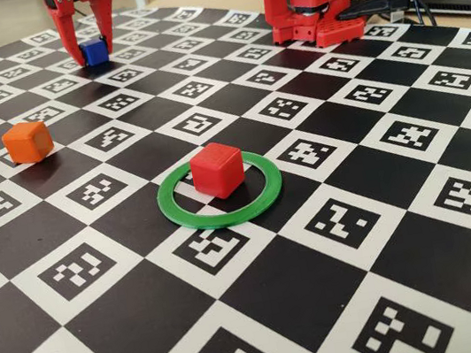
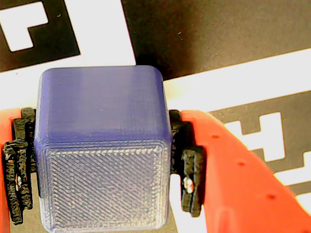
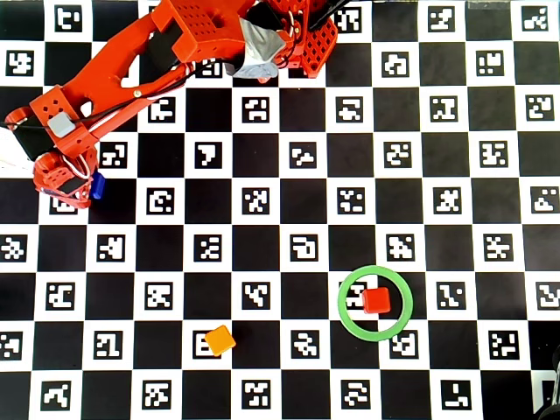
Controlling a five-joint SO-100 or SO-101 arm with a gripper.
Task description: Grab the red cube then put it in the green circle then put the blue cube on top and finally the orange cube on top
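Now blue cube (image 2: 103, 150) clamped between gripper (image 2: 104, 165) fingers.

no readable text or numbers.

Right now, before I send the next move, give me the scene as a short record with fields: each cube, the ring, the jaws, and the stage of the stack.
red cube: inside the green circle, resting on the board
blue cube: between the jaws at the board's far left in the fixed view
orange cube: loose on the board, apart from the ring
gripper: shut on the blue cube, pads pressed on two opposite sides
stack stage: red placed; blue and orange not yet stacked
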